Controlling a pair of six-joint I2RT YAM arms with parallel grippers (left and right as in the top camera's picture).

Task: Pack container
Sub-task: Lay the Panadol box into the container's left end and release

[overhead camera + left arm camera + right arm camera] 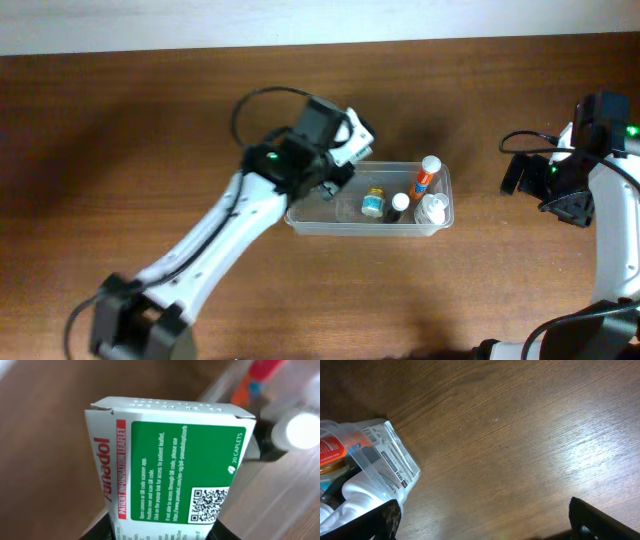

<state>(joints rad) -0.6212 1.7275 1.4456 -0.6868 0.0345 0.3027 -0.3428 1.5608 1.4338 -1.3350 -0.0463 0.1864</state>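
Observation:
The clear plastic container (300, 221) sits mid-table and holds several small bottles: an orange one with a white cap (427, 174), a white-capped one (432, 210), a dark one (399, 205) and a small jar (373, 203). My left gripper (340, 150) is shut on a white-and-green Panadol carton (170, 467), held above the container's left end. In the left wrist view the bottles are blurred behind the carton. My right gripper (530, 178) is open and empty to the right of the container; the container's labelled corner (395, 460) shows in its wrist view.
The wooden table (120, 140) runs to a pale wall edge at the back. The right arm's base and cables (600, 230) stand at the right edge.

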